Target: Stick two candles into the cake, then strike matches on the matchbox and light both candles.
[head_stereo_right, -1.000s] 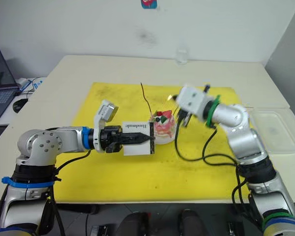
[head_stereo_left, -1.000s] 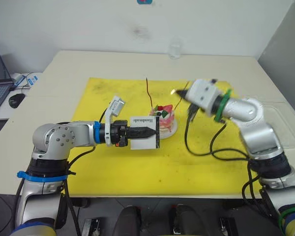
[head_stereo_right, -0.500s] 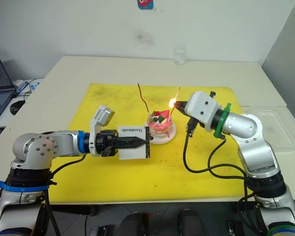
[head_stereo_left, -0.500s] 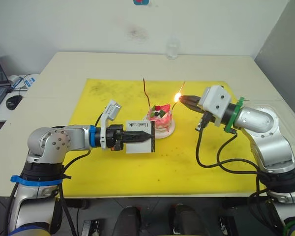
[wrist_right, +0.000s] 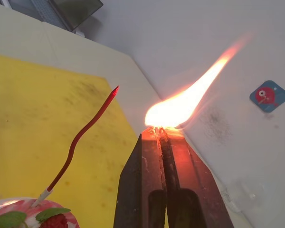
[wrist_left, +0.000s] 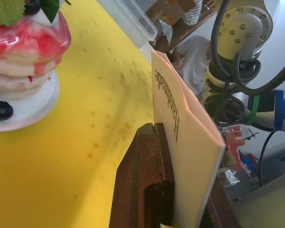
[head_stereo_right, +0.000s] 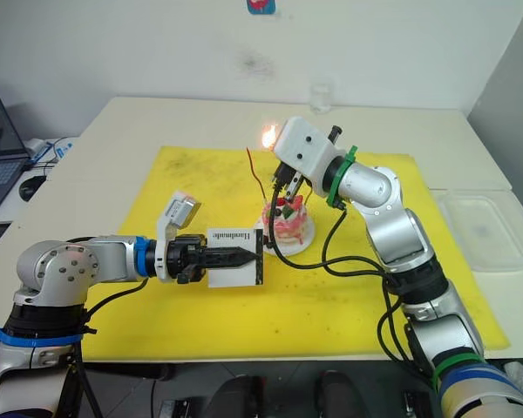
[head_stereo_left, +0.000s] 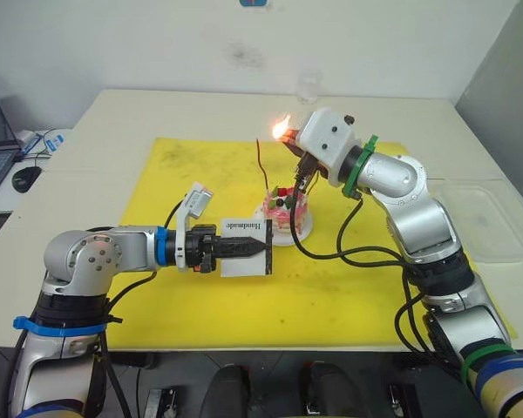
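Left of the cake (head_stereo_left: 285,212), the left end effector (head_stereo_left: 254,247) stays clamped on the upright matchbox (head_stereo_left: 247,248), which has barely shifted. The right end effector (head_stereo_left: 288,139), pinched shut on a burning match (wrist_right: 157,130), has swung from the cake's right side up behind it toward the unlit dark red candle (head_stereo_left: 261,163), so lighting looks close. The clear tray (head_stereo_left: 492,218) far right of the cake appears empty, though the view there is poor.
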`<action>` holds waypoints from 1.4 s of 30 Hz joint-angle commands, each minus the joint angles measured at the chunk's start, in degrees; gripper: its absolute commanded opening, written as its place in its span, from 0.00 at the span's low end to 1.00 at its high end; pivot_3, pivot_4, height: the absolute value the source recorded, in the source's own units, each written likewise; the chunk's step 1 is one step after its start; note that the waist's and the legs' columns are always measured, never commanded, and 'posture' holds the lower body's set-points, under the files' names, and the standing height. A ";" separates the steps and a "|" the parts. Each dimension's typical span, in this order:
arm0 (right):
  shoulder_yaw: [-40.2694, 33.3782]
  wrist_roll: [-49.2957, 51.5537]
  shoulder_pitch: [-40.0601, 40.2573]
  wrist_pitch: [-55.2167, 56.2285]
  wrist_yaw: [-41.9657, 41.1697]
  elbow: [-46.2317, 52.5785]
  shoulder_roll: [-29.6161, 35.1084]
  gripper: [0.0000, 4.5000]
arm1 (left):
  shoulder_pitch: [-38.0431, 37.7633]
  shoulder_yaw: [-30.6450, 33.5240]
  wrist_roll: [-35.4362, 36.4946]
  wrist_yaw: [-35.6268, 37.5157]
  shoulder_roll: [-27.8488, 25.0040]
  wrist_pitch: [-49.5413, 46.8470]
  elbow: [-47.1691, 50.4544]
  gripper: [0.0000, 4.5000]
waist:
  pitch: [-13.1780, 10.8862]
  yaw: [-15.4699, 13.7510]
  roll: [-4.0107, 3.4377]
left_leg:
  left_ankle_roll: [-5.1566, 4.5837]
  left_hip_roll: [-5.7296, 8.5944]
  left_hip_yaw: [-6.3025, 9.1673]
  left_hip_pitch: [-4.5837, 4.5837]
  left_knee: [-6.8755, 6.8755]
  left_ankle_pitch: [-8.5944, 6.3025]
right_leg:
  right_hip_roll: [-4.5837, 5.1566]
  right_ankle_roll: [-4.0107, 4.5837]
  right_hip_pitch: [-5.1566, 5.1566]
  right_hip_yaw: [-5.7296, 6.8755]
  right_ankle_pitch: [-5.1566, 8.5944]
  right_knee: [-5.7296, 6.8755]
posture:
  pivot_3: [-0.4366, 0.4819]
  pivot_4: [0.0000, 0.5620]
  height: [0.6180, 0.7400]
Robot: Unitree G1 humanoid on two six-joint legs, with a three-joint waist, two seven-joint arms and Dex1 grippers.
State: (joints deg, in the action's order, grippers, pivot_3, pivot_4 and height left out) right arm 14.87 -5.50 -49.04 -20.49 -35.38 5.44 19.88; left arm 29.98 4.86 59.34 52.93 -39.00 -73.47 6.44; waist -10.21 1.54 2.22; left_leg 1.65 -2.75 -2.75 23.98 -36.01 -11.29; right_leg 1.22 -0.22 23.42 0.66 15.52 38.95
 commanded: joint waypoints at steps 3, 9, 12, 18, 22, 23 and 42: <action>0.39 0.05 -2.24 1.45 -0.48 0.46 -1.32 0.01 | -0.29 1.97 1.56 -0.62 -0.20 -0.11 2.25 0.00 | 0.00 0.06 0.00 | 0.00 -0.01 -0.01 -0.01 -0.01 0.00 | 0.00 0.00 0.00 -0.01 0.00 0.01 | 0.48 0.27 1.00; 0.36 0.84 -2.82 0.63 -1.20 0.30 -2.89 0.01 | -0.57 2.05 2.00 -1.23 -0.24 0.17 2.39 0.00 | 0.00 0.07 0.00 | 0.00 -0.04 0.02 -0.01 0.00 0.00 | 0.00 0.00 0.00 0.01 0.00 0.02 | 0.48 0.27 1.00; 0.35 0.96 -3.47 0.87 -1.35 0.53 -3.50 0.01 | -0.93 2.01 1.93 -1.27 -0.37 0.40 2.65 0.00 | 0.00 0.07 0.00 | 0.00 -0.04 0.01 -0.01 0.00 0.00 | 0.00 0.00 0.00 0.00 0.00 0.02 | 0.48 0.27 1.00; 0.53 0.92 -3.58 0.92 -2.25 0.89 -3.84 0.01 | -1.17 2.20 1.91 -1.40 -0.39 0.45 2.84 0.00 | 0.00 0.08 0.00 | 0.00 -0.04 0.02 -0.01 0.00 0.00 | 0.00 0.00 0.00 0.00 0.00 0.02 | 0.48 0.27 1.00; 0.54 0.88 -3.43 0.88 -2.48 1.05 -3.90 0.01 | -1.26 2.24 1.96 -1.51 -0.40 0.36 2.97 0.00 | 0.00 0.08 0.00 | 0.00 -0.04 0.01 -0.01 0.00 0.00 | 0.00 0.00 0.00 0.00 0.00 0.02 | 0.48 0.27 1.00; 0.54 0.87 -3.40 0.87 -2.49 1.07 -3.90 0.01 | -1.28 2.23 1.97 -1.52 -0.40 0.36 3.01 0.00 | 0.00 0.08 0.00 | 0.00 -0.04 0.01 -0.01 0.00 0.00 | 0.00 0.00 0.00 0.00 0.00 0.02 | 0.48 0.27 1.00; 0.21 0.62 -2.86 0.69 -2.88 1.43 -3.50 0.01 | -1.34 1.94 2.00 -1.45 -0.16 0.48 3.34 0.00 | 0.00 0.08 0.00 | 0.00 -0.04 0.01 -0.01 0.00 0.00 | 0.02 0.00 0.00 0.00 0.00 0.01 | 0.48 0.27 1.00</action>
State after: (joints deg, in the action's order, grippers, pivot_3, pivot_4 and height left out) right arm 15.78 -5.38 -51.06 -20.44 -38.45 4.66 16.22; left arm 28.61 5.57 60.29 51.07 -38.99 -73.41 8.43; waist -10.21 1.62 2.22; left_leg 1.65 -2.79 -2.73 23.97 -36.01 -11.30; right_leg 1.23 -0.22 23.42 0.66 15.52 38.97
